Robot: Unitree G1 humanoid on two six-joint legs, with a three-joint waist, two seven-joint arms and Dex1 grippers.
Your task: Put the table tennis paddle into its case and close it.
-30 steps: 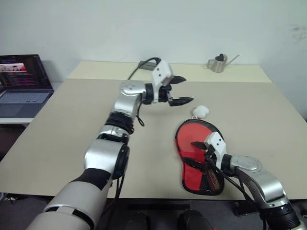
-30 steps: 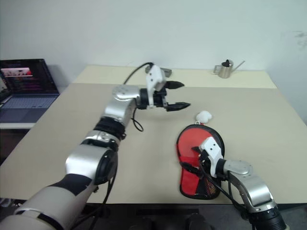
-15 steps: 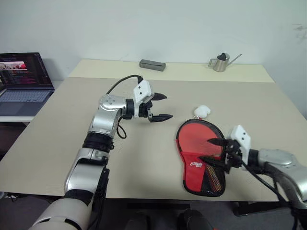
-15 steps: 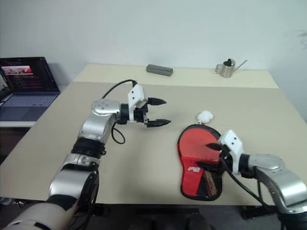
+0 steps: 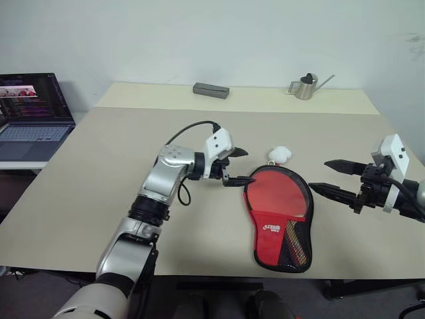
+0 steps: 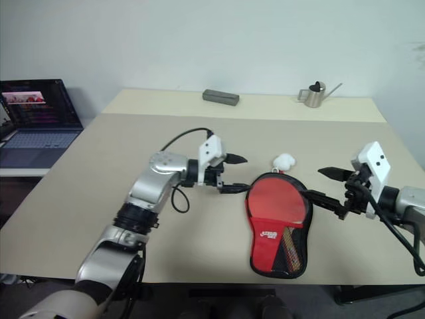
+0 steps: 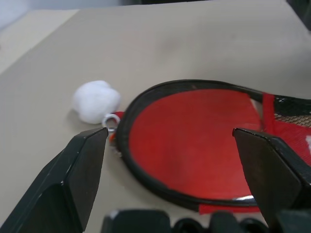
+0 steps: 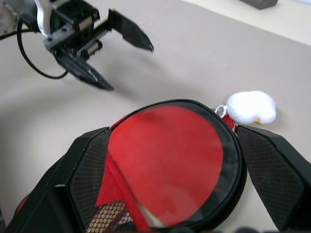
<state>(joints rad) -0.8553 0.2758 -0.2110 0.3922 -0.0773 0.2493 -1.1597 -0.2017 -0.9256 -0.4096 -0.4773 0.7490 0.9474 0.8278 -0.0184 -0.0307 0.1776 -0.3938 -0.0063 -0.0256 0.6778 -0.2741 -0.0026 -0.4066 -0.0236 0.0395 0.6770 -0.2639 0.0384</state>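
Table (image 5: 99, 173): tan, bearing all items. Case (image 5: 282, 247): laid flat near the front edge, red side up, its rim unzipped around the paddle (image 5: 279, 194) seated inside. Left gripper (image 5: 240, 166): fingers spread, held just beside the case's rounded end. Right gripper (image 5: 335, 178): fingers spread, empty, raised off to the case's right. Pom-pom (image 5: 279, 154): white, attached at the case's far end.

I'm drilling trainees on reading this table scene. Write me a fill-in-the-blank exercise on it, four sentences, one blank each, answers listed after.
1. The paddle's red face lies inside the ___ case.
2. A fluffy pom-pom of ___ colour lies at the case's round end.
3. Both the left gripper and the right gripper have their fingers ___.
4. At the table's far edge stands a small metal ___ with a thin spout.

Missing words: red; white; open; watering can
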